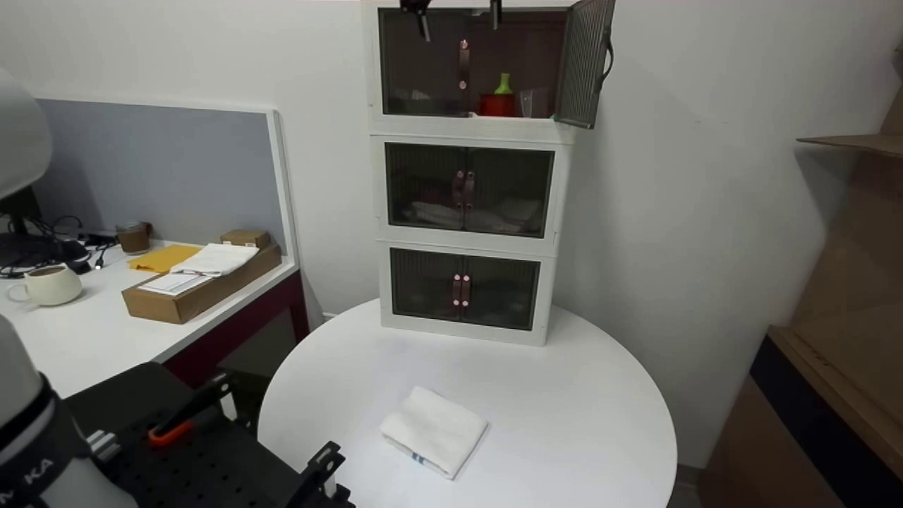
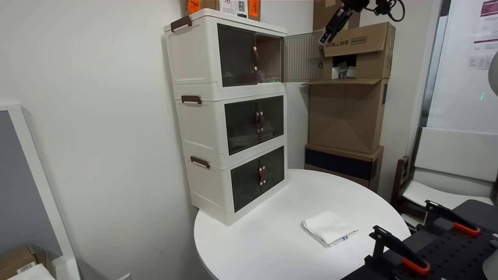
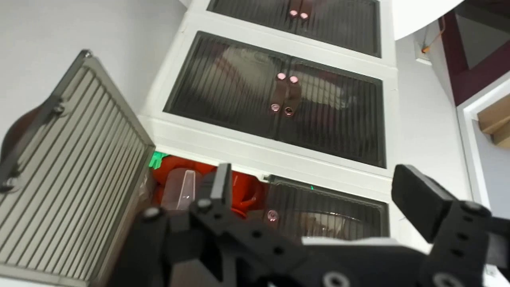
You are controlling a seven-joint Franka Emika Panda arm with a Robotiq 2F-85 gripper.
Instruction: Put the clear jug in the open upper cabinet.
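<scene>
Placement looks complete: clear, colourless, plastic-looking jug [image 3: 177, 189] sits inside white-framed, brown-walled open upper cabinet [image 1: 473, 125]. Black end effector [image 3: 317, 181] is empty, fingers apart; nothing seems left.

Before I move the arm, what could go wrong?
The ribbed door juts out to one side of the open tool; a sideways move might clip it.
The clear jug sits next to the red container in the open upper cabinet; reaching in could knock either.
</scene>
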